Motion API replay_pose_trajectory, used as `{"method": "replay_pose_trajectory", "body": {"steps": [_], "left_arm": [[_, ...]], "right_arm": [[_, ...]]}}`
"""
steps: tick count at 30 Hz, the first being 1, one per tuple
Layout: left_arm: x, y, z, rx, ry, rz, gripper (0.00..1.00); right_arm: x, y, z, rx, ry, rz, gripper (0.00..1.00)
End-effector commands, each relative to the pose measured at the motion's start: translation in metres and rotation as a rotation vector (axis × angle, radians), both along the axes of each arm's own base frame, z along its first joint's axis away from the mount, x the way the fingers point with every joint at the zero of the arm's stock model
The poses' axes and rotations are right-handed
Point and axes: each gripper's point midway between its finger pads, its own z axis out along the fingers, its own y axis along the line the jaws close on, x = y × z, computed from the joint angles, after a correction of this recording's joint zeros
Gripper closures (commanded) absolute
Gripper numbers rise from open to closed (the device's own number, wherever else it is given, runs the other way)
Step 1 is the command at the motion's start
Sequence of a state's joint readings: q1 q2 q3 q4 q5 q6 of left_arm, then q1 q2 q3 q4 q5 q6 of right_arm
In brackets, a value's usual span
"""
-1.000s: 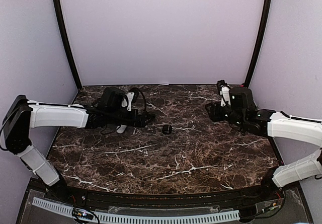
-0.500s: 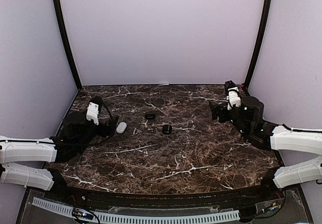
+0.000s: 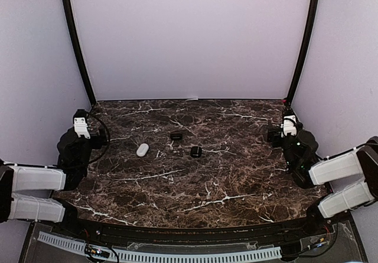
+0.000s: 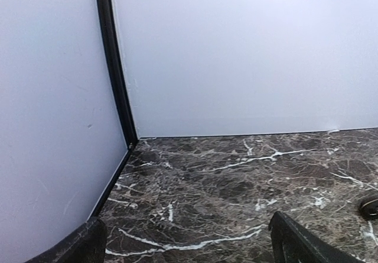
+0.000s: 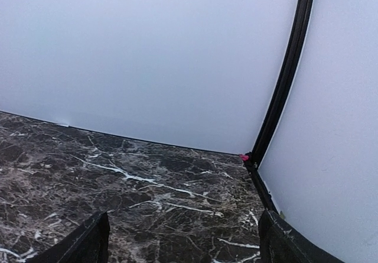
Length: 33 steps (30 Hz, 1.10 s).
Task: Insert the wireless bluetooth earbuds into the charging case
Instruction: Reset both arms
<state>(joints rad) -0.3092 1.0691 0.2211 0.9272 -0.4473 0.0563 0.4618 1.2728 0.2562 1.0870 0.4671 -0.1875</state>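
No loose earbuds show in any view. A white pebble-like case lies left of the table's middle. Two small black cases lie to its right, both shut as far as I can tell. My left gripper is open and empty at the table's left edge, facing the back-left corner. It also shows in the top view, well left of the white case. My right gripper is open and empty at the right edge, seen from above, facing the back-right corner.
The brown marble table is walled by pale panels with black corner posts. A dark thing shows at the right edge of the left wrist view. A small pink speck sits at the back-right corner.
Both arms have drawn back from the middle to the table's sides. The left gripper has left the spot near the cases, and one black case now lies uncovered there.
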Motion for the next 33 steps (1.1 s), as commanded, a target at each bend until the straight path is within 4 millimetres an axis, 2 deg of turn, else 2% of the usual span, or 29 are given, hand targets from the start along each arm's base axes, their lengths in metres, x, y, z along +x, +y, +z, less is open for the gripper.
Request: {"method": "replay_pose_trajectory", "body": {"steps": [1, 6, 8, 11, 14, 17, 20, 24, 25, 26, 28, 30, 31, 32, 33], "left_arm": [[0.003, 0.017, -0.01, -0.016, -0.036, 0.042, 0.01], [0.017, 0.024, -0.036, 0.003, 0.023, 0.025, 0.01], [0.023, 0.024, -0.036, 0.021, 0.011, 0.023, 0.01], [0.038, 0.013, -0.047, 0.031, 0.081, -0.047, 0.01], [0.051, 0.01, -0.049, 0.065, 0.106, -0.059, 0.01], [0.046, 0.013, -0.044, 0.089, 0.041, -0.069, 0.01], [0.045, 0.019, -0.048, 0.041, 0.04, -0.091, 0.01], [0.041, 0.027, -0.051, -0.002, 0.024, -0.101, 0.01], [0.04, 0.027, -0.052, -0.013, 0.024, -0.112, 0.01], [0.039, 0.027, -0.058, -0.024, 0.04, -0.121, 0.01], [0.038, 0.024, -0.054, -0.012, 0.005, -0.147, 0.01], [0.04, 0.024, -0.061, -0.026, 0.049, -0.151, 0.01], [0.04, 0.026, -0.056, -0.022, 0.022, -0.148, 0.01], [0.04, 0.026, -0.058, -0.018, 0.027, -0.146, 0.01], [0.04, 0.027, -0.061, -0.026, 0.043, -0.141, 0.02]], "right_arm": [[-0.006, -0.017, 0.013, -0.009, -0.127, -0.023, 0.13], [0.002, -0.019, 0.006, -0.024, -0.061, 0.01, 0.13], [0.0, -0.021, -0.001, -0.037, -0.029, 0.011, 0.13], [-0.008, -0.032, -0.015, 0.002, -0.014, -0.004, 0.13], [-0.012, -0.04, -0.02, 0.01, -0.042, -0.009, 0.13], [0.0, -0.04, -0.026, -0.042, -0.025, -0.015, 0.14], [0.007, -0.057, -0.027, -0.002, -0.036, -0.098, 0.13], [-0.003, -0.066, -0.029, 0.078, -0.046, -0.004, 0.15], [-0.007, -0.065, -0.038, 0.08, -0.035, 0.023, 0.17], [-0.008, -0.064, -0.031, 0.077, -0.082, 0.036, 0.19], [-0.006, -0.063, -0.035, 0.072, -0.059, 0.04, 0.14], [0.007, -0.062, -0.042, 0.084, 0.0, 0.054, 0.15], [0.013, -0.064, -0.043, 0.095, 0.006, 0.057, 0.15], [0.016, -0.067, -0.043, 0.109, 0.014, 0.057, 0.03], [0.017, -0.07, -0.046, 0.113, 0.033, 0.045, 0.01]]}}
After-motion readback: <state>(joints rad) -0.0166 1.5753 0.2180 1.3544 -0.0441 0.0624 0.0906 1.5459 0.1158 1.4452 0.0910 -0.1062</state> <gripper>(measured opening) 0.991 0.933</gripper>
